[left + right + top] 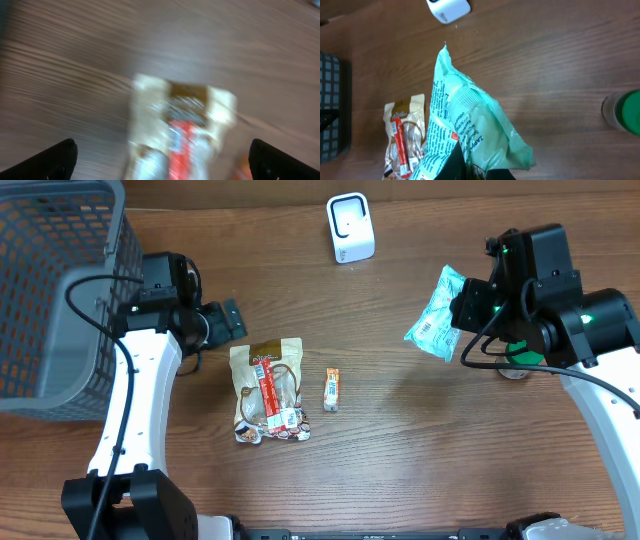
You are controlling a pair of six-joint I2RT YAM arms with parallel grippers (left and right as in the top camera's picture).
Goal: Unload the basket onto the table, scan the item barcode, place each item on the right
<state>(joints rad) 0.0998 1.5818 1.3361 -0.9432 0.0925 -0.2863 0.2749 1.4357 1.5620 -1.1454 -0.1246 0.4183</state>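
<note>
A pale green wipes packet (437, 327) hangs above the table at the right, with my right gripper (468, 306) shut on its end. In the right wrist view the packet (470, 125) rises from the dark fingers of that gripper (480, 172), printed side showing. The white scanner (350, 227) stands at the far middle of the table, apart from the packet, and its corner (448, 8) shows at the top of the right wrist view. My left gripper (228, 320) is open above the table. Its blurred view shows wide-apart fingertips (55, 160) over a beige snack bag (180, 130).
The beige snack bag (267, 390) lies mid-table with a small orange packet (331, 389) beside it. A grey mesh basket (50, 290) fills the far left. A green-capped bottle (626, 112) stands at the right, under my right arm.
</note>
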